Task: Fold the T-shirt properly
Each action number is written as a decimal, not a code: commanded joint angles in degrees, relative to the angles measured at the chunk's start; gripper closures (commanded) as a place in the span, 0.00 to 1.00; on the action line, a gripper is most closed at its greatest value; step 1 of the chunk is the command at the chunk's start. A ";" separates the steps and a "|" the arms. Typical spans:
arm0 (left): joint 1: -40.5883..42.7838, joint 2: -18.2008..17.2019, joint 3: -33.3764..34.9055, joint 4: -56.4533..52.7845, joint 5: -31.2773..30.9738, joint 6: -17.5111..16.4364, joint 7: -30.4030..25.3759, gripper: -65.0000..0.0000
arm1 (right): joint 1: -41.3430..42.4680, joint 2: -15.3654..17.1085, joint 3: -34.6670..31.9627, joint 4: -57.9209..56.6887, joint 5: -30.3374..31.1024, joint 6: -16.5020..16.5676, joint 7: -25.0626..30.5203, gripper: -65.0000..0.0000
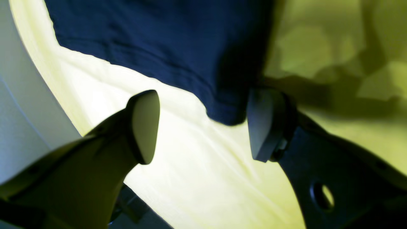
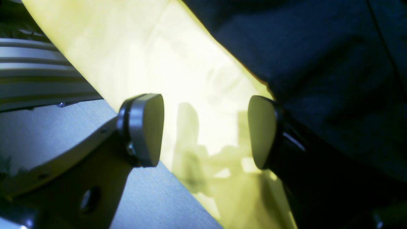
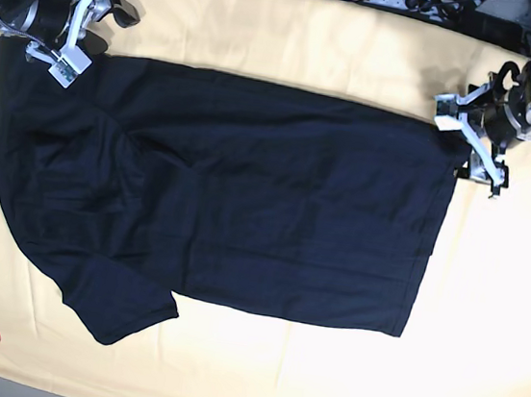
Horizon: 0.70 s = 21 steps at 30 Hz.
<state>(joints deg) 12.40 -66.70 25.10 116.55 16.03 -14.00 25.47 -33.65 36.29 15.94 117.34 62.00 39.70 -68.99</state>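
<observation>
Left wrist view: the left gripper [image 1: 203,127] is seen with jaws partly open and nothing held; a corner of the T-shirt [image 1: 165,41] lies on the yellow cloth [image 1: 197,178] between and just ahead of them.

Right wrist view: the right gripper [image 2: 205,130] is wide open and likewise empty, over bare yellow cloth, with the shirt's edge beside its right-hand jaw.

Base view: the T-shirt [image 3: 245,206] is spread flat across the cloth-covered worktop [image 3: 476,379], one arm near each upper corner. It is judged that both corners should be pinched together, single layer only, and the hem kept taut to avoid creases.
</observation>
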 commanded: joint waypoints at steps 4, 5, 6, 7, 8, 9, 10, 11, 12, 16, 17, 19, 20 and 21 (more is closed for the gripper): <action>-2.64 0.26 -0.52 0.42 -1.60 -1.11 -1.27 0.34 | 0.00 0.87 0.61 0.79 1.01 0.30 0.87 0.36; -2.91 0.46 -0.52 0.35 -1.57 -2.01 -1.60 0.34 | 0.00 0.85 0.61 0.79 1.03 0.30 0.87 0.36; -2.93 0.61 -0.52 0.33 -1.55 -2.12 -1.77 0.34 | 0.00 0.87 0.61 0.79 1.03 0.30 0.87 0.36; -2.91 0.70 -0.52 0.33 -1.53 -2.12 -1.75 0.34 | 0.00 0.87 0.61 0.79 1.01 0.30 0.85 0.36; -2.89 0.68 -0.52 0.33 -1.62 -2.14 -1.75 0.34 | 0.00 0.87 0.61 0.79 1.01 0.30 0.85 0.36; -2.91 0.68 -0.52 0.33 -1.60 -2.14 -1.73 0.34 | 0.00 0.87 0.61 0.79 1.01 0.30 0.85 0.36; -2.91 0.66 -0.52 0.33 -1.60 -2.40 -1.70 0.34 | 0.00 0.85 0.61 0.79 1.01 0.30 0.85 0.36; -2.91 0.66 -0.52 0.33 -1.77 -3.74 -1.66 0.34 | 0.00 0.85 0.61 0.79 1.01 0.30 0.85 0.36; -2.91 0.63 -0.52 0.33 -2.05 -5.88 -1.49 0.34 | 0.00 0.87 0.61 0.79 1.01 0.30 0.85 0.36; -2.89 0.66 -0.52 0.31 -3.45 -10.78 -1.51 0.34 | 0.00 0.85 0.61 0.79 1.01 0.30 0.85 0.36; -2.89 0.63 -0.52 0.31 -3.45 -10.75 -1.51 0.34 | 0.00 0.85 0.61 0.79 1.01 0.30 0.85 0.36; -2.89 0.66 -0.52 0.31 -3.45 -10.71 -1.51 0.34 | -0.02 0.87 0.61 0.79 1.01 0.30 0.83 0.36; -2.89 0.66 -0.52 0.31 -3.41 -10.71 -1.51 0.34 | 0.00 0.87 0.61 0.79 1.01 0.30 0.83 0.36; -2.91 0.66 -0.52 0.26 -3.15 -10.43 -1.51 0.34 | 0.00 0.85 0.61 0.79 1.01 0.30 0.83 0.36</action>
<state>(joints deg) 9.98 -64.86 25.12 116.33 12.43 -25.30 24.16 -33.65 36.29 15.94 117.34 62.00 39.70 -68.99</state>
